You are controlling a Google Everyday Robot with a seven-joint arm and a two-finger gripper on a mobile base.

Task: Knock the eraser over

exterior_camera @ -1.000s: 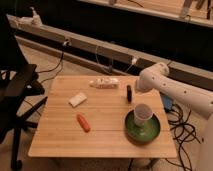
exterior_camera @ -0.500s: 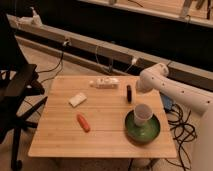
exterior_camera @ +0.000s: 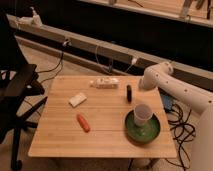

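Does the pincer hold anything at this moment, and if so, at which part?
It cannot be told. The pincer is at the table's far right edge, close to the upright black eraser, but no hold on it is visible.

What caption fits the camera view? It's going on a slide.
White arm's end effector near the upright black eraser on the wooden table, beside a cup in a green bowl.

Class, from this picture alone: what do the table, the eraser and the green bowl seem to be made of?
Table: pale wood or bamboo, matte, with visible plank seams.
Eraser: a black, dull block, likely rubber or plastic; the look leaves it open.
Green bowl: smooth, slightly glossy, probably plastic or glazed ceramic.
The gripper sits beside the eraser at the table's far right edge.
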